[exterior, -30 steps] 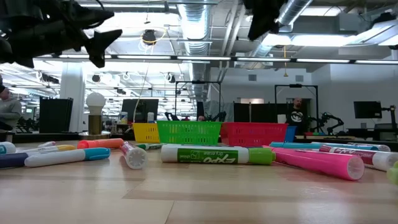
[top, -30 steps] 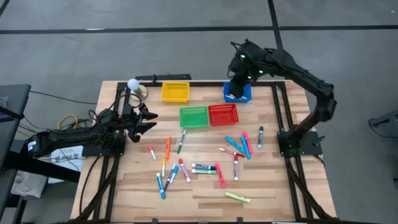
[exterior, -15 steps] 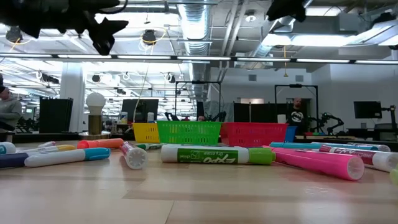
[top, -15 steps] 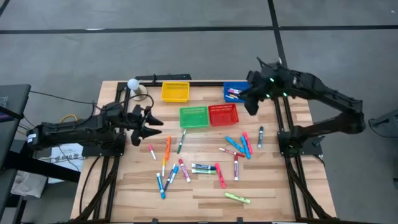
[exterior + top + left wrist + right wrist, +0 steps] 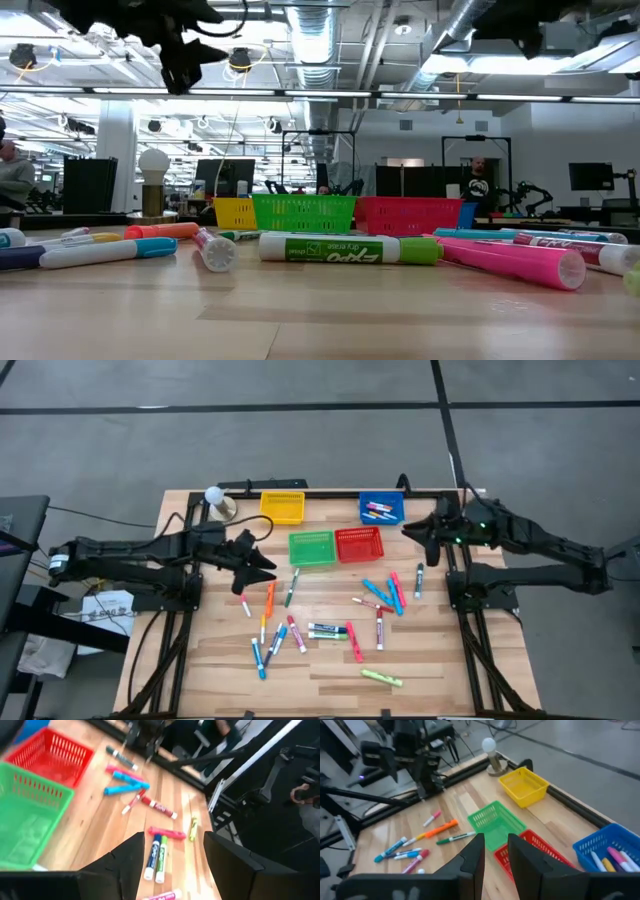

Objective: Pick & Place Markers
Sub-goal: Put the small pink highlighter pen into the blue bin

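Many markers lie flat and scattered on the wooden table, between the baskets and the near edge; they also show as the markers in the low view. A few more markers lie inside the blue basket. My left gripper hovers open and empty left of the green basket, above the leftmost markers. My right gripper hangs open and empty in the air, right of the red basket.
A yellow basket and a white bulb-shaped lamp stand at the far edge. Black rails run along the table's sides. Bare wood lies along the near edge. A person stands far off in the room behind.
My right gripper has drawn back from above the blue basket, moving toward the table's right edge and slightly nearer. My left gripper has moved toward the table's right, closer to the green basket and the leftmost markers. The markers on the table have stayed in place.
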